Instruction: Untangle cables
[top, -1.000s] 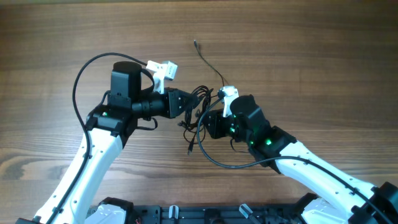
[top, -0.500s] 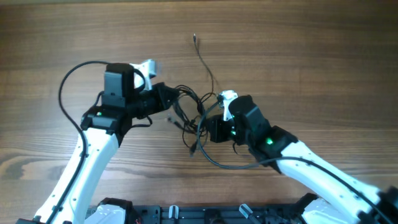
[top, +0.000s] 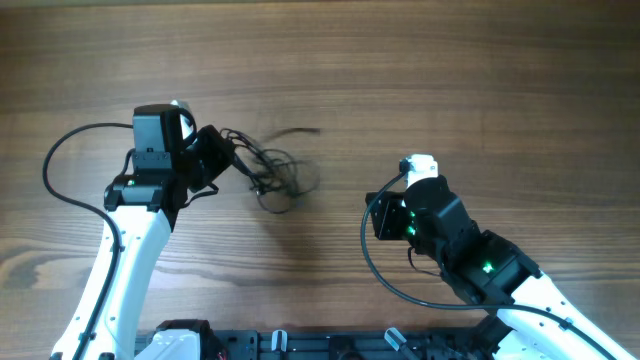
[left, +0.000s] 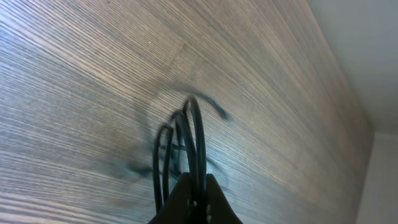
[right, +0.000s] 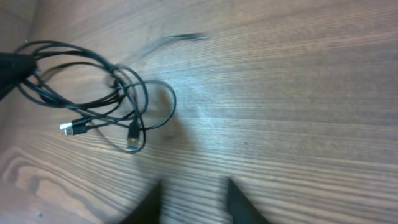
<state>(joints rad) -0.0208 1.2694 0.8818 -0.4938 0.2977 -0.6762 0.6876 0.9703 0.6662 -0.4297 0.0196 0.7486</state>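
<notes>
The cables (top: 278, 176) are a loose tangle of thin black loops left of centre, hanging above the wooden table, blurred, with one tail (top: 300, 131) streaming to the right. My left gripper (top: 228, 152) is shut on the left end of the tangle. In the left wrist view its fingertips (left: 198, 186) pinch several strands of the cables (left: 186, 140). My right gripper (top: 376, 214) stands apart to the right, open and holding nothing. In the right wrist view its gripper (right: 194, 194) faces bare wood, with the cables (right: 99, 93) at upper left and two small plugs (right: 73, 127) hanging free.
A thick black arm wire (top: 60, 165) loops out left of the left arm, and another (top: 385, 285) curves under the right arm. A black rail (top: 300, 345) runs along the table's front edge. Bare wood (top: 480, 90) covers the far and right side.
My left gripper has pulled the tangle leftward and away from the centre. My right gripper has let go of the cables, opened and drawn back to the right.
</notes>
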